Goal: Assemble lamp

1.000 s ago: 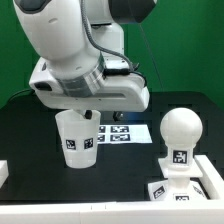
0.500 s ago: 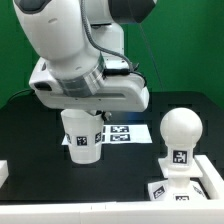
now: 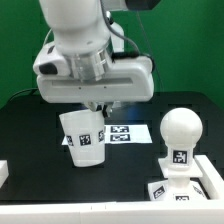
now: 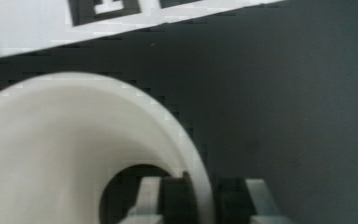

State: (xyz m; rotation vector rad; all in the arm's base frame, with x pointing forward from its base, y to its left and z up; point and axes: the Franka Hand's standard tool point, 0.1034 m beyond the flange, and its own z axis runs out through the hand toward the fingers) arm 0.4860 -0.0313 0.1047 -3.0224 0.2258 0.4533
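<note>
The white tapered shade (image 3: 84,139) with black-and-white tags hangs tilted just above the black table, left of centre in the exterior view. My gripper (image 3: 93,113) is shut on the shade's upper rim. In the wrist view the shade's wall (image 4: 60,140) fills much of the picture and my gripper (image 4: 199,200) pinches that wall, one finger inside the cup and one outside. The round-headed bulb (image 3: 178,135) stands upright in the blocky base (image 3: 190,183) at the exterior view's right.
The marker board (image 3: 122,133) lies flat on the table behind the shade; it also shows in the wrist view (image 4: 105,20). A white block (image 3: 3,174) sits at the exterior view's left edge. The arm's body (image 3: 90,70) hangs over the shade.
The arm has turned at the wrist and risen a little. The shade has moved with it, lifted a little and tilted from upright.
</note>
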